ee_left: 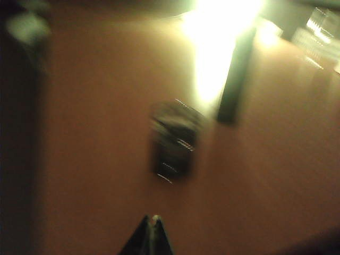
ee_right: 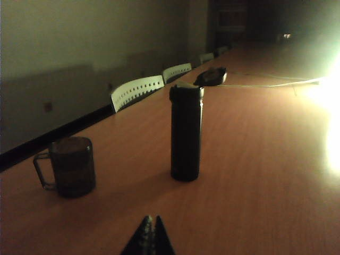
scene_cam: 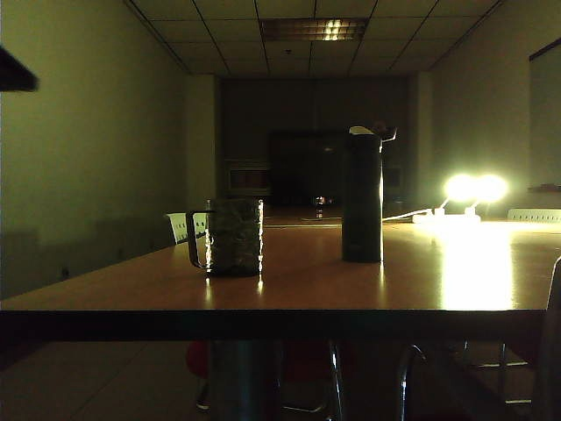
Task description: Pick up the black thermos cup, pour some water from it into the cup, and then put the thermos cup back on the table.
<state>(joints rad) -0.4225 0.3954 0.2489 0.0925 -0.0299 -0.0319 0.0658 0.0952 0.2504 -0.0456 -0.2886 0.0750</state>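
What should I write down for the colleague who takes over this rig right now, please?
Left gripper: shut, empty, above the table, off both things; its view is blurred.
Right gripper: shut, empty, short of the black thermos cup.
Black thermos cup: upright on the table, lid flipped open, apart from the cup, which stands to its left in the exterior view with its handle pointing away from the thermos.
Done: cannot tell from the pictures whether water has been poured; the cup's contents are too dark to read.
Left: if not poured, grasp the thermos, pour, set it back.
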